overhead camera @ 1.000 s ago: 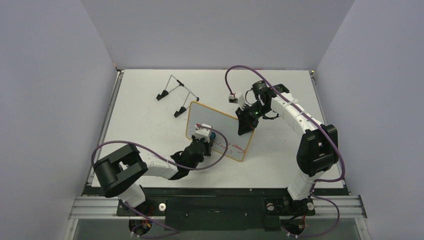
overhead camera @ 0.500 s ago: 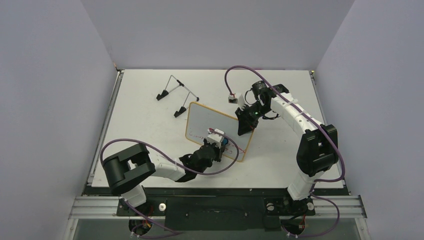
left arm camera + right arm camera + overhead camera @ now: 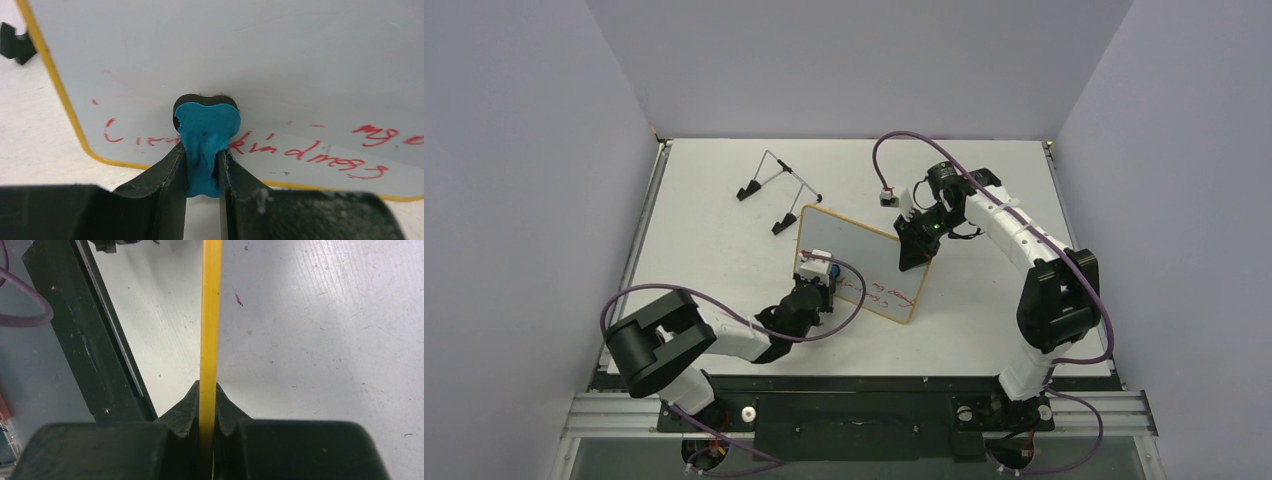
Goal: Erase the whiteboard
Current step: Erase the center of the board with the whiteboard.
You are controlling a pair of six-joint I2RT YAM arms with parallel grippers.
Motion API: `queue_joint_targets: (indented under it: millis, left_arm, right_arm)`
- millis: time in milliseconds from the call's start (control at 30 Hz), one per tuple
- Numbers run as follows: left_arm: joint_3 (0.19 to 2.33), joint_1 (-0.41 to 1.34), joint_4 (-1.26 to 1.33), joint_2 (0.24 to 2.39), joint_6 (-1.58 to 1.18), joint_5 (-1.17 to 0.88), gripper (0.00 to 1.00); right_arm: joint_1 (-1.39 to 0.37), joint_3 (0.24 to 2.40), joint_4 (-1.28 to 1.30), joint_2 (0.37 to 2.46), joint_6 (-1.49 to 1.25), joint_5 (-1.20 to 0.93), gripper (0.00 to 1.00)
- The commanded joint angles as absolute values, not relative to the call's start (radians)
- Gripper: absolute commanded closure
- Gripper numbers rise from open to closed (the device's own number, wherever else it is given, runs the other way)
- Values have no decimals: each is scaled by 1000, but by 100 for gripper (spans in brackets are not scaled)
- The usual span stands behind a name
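— Since the whiteboard (image 3: 864, 262) goes down as item one, where does it stand?

— Item one, whiteboard. Mid-table, held up on edge rather than lying flat, face toward the arms. Whether its lower rim touches the table (image 3: 714, 260), I cannot tell. Red handwriting (image 3: 305, 152) runs along the lower strip and the upper part is wiped white.

— Handling?

— Judged thin, stiff and light. The glossy face is probably slippery, so take it by the rim and not the face. The right hand (image 3: 206, 395) is closed on the orange-tan rim at the board's right side, one finger on each face. That holds a flat panel by one edge only, so it may pivot if pushed hard far from the grip. Light strokes are advised.

— Item two?

— Blue eraser (image 3: 207, 125). Narrow-waisted, and holding its shape. The left hand (image 3: 202, 167) is clamped on it. Its tip presses against the face at the line of writing, toward the lower left corner.

— Surface and room?

— The table is white, matt, scuffed and specked, with one small pink mark showing in the right wrist view. A wire stand (image 3: 779, 190) with black feet sits behind the board to the left, close by its upper left corner. Plain grey walls close three sides. Room for sideways strokes is judged sufficient.
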State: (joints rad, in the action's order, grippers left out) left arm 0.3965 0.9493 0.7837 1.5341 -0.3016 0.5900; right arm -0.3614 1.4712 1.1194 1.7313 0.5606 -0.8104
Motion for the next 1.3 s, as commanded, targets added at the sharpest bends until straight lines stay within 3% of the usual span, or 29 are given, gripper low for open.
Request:
queue_joint_targets:
  millis: [0, 367, 633, 800, 1267]
  left_arm:
    - [429, 995, 901, 1571, -273, 497, 100]
    - [559, 1104, 864, 1699, -279, 474, 100]
    - [416, 895, 823, 1556, -322, 450, 100]
    - [425, 863, 792, 1558, -319, 386, 100]
    - [600, 1093, 849, 1742, -284, 394, 100]
  right_arm:
    - [-371, 1459, 1119, 1695, 586, -825, 100]
    - [-370, 1459, 1119, 1690, 587, -825, 100]
    - [-368, 1460, 1118, 1689, 582, -829, 100]
    - [-369, 1460, 1113, 1691, 578, -828, 100]
    - [-367, 1459, 1113, 1690, 577, -827, 100]
